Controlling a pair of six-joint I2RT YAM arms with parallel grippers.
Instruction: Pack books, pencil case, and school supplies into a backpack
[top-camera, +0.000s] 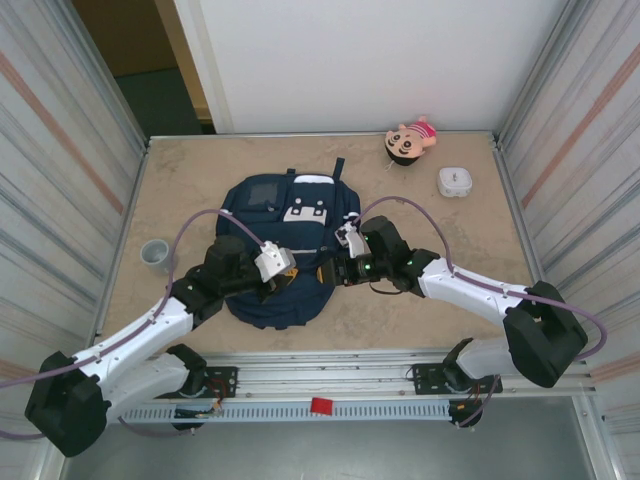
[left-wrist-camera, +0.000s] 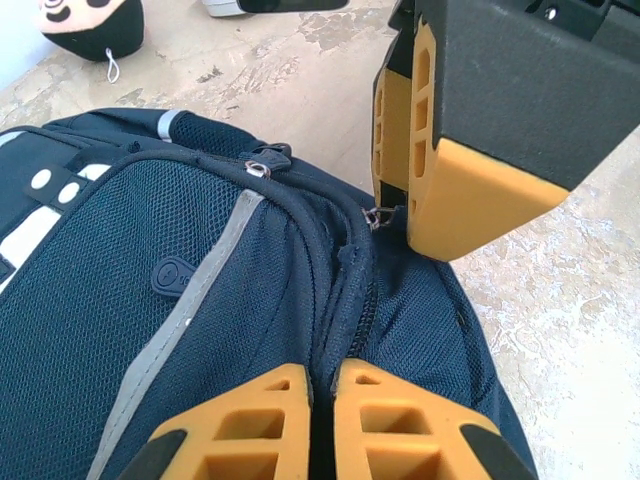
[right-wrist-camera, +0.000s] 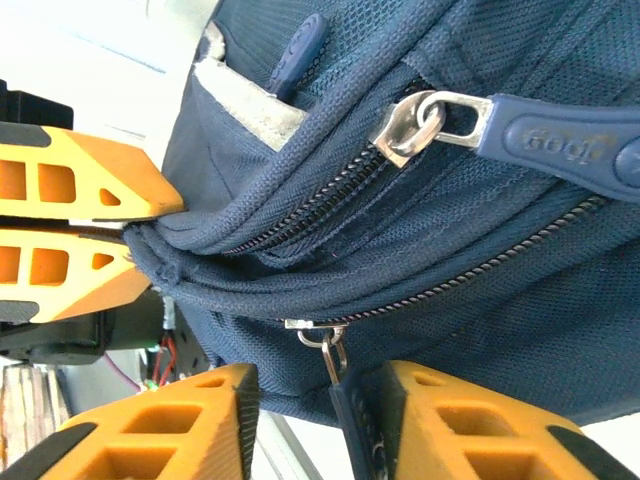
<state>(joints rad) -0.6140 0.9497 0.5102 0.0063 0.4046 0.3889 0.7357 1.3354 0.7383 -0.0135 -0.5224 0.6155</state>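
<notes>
Left wrist view: my left gripper (left-wrist-camera: 322, 378) at 6 o'clock pinches a corded seam (left-wrist-camera: 335, 300) of the mesh backpack (left-wrist-camera: 120, 330), right gripper (right-wrist-camera: 320, 390) spread astride a flat zip tab (right-wrist-camera: 354, 418).

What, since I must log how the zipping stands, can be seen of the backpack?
The backpack is navy blue woven and mesh fabric with white patches, a grey square panel and a grey stripe. It lies flat on the tan table, front up. Two zip tracks run along its side, each with a metal slider. The left gripper is shut on a corded seam, bunching the fabric. The right gripper stands open, the lower zipper pull hanging between its fingers with gaps either side.
</notes>
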